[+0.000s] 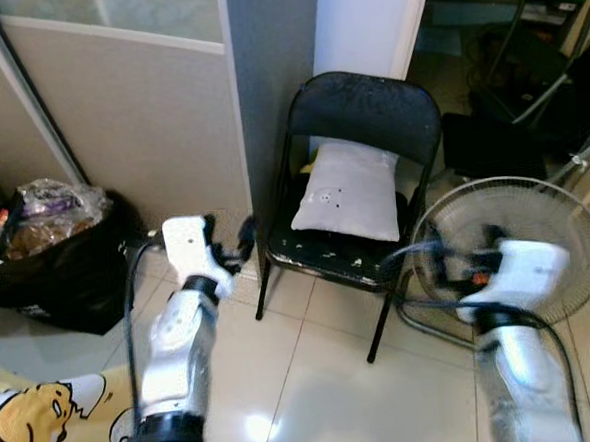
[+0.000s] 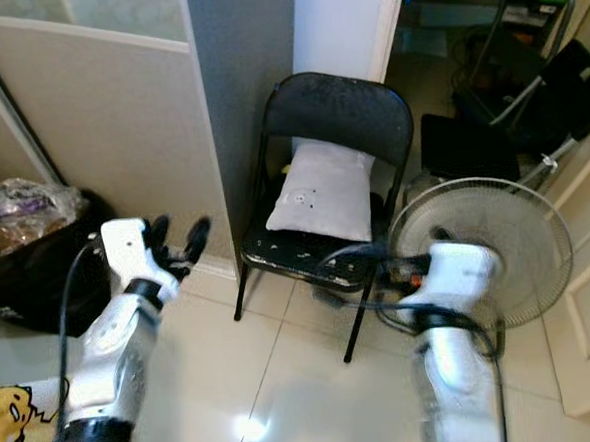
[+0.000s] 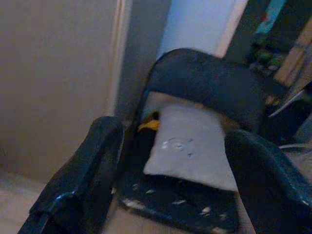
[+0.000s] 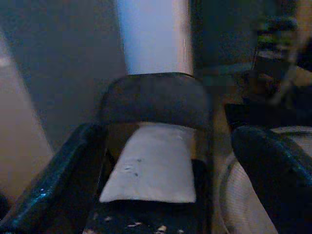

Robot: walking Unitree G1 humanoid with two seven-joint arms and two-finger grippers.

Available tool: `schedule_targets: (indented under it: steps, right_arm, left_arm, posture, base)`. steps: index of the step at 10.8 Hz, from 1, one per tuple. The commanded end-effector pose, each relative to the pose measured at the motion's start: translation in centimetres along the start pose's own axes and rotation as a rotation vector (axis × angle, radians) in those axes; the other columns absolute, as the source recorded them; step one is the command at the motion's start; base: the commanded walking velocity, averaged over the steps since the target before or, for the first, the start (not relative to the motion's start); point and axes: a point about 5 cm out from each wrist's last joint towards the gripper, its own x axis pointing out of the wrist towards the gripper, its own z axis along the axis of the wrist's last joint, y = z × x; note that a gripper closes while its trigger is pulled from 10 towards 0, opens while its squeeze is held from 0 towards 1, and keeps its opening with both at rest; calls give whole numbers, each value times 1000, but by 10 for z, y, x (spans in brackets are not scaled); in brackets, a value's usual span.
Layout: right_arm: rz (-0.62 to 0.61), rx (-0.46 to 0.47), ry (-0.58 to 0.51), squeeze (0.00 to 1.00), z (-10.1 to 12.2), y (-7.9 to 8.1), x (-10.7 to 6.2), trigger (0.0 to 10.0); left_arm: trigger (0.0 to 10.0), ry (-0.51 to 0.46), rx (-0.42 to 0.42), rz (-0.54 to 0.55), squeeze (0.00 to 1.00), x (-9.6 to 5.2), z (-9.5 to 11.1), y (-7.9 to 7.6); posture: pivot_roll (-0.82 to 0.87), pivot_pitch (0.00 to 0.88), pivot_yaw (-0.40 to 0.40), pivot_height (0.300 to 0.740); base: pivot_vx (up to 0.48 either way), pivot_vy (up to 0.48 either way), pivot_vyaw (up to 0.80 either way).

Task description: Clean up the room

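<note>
A black folding chair (image 1: 357,177) stands at the centre of the head views against a grey wall panel, with a white pillow (image 1: 347,191) propped on its seat, leaning on the backrest. The seat's paint is chipped in pale flecks. The left gripper (image 2: 173,243) is raised at the left of the frame, short of the chair's front left leg, its jaws spread wide and holding nothing (the wrist view looks between the two black fingers (image 3: 83,180) straight at the pillow). The right gripper (image 1: 433,258) is raised at the lower right, in front of a round floor fan (image 1: 537,241) beside the chair; its jaws are likewise wide and empty. A full black rubbish bag (image 1: 61,245) sits at the left edge on the tiled floor (image 1: 315,380). A yellow cartoon-print cloth (image 1: 37,422) lies in the lower left corner.
</note>
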Motion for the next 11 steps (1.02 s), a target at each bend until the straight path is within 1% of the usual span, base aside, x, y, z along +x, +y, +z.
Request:
schedule_targets:
  steps: [1, 2, 3, 4, 5, 6, 7, 8, 9, 10, 11]
  right_arm:
    - [-33, 19, 24, 0, 0, -7, -1, 10000]
    - [-27, 26, 60, 1000, -4, -8, -1, 10000]
    - [-16, 29, 62, 1000, -4, -7, 0, 10000]
    - [12, 15, 60, 1000, -5, -5, -1, 10000]
    - [20, 3, 75, 1000, -7, -5, -1, 10000]
    - [44, -31, 100, 1000, -10, -3, -1, 10000]
    - [73, -79, 145, 1000, -17, 2, -1, 10000]
    - [96, -96, 149, 702, -18, 6, 2, 10000]
    - [136, -72, 130, 0, -15, 11, 4, 10000]
    - [179, -84, 143, 0, -16, 17, 6, 10000]
    - [176, -78, 150, 0, -17, 17, 8, 10000]
  left_arm:
    - [10000, 56, 28, 7, 1000, -5, -6, -1]
    - [10000, 55, 46, 46, 1000, -5, -6, 4]
    - [10000, 61, 41, 58, 1000, -3, -8, 6]
    - [10000, 91, 122, 117, 1000, -3, -13, 15]
    - [10000, 112, 137, 117, 1000, -4, -17, 17]
    - [10000, 125, 131, 105, 1000, -4, -19, 17]
    - [10000, 102, 69, 34, 1000, 0, -17, 10]
    - [10000, 87, 77, -13, 961, 2, -15, 4]
    - [10000, 85, 87, -32, 416, 3, -14, 2]
    - [10000, 96, 54, -36, 0, 4, -16, 1]
    - [10000, 102, 54, -44, 0, 4, -17, 0]
  posture:
    - [-129, 0, 12, 740]
    - [-130, 0, 14, 740]
    - [-131, 0, 17, 740]
    - [-131, 0, 16, 740]
    - [-130, 0, 13, 740]
    - [-125, 0, 10, 740]
    - [-120, 0, 9, 740]
    - [-117, 0, 9, 740]
    - [-116, 0, 11, 740]
    - [-116, 0, 14, 740]
    - [-112, 0, 15, 740]
  base:
    - [0, 0, 0]
    - [0, 0, 0]
    - [0, 0, 0]
    - [0, 0, 0]
    - [0, 0, 0]
    - [0, 0, 0]
    - [0, 0, 0]
    - [0, 0, 0]
    - [0, 0, 0]
    - [0, 428, 0]
    - [-266, 401, 563]
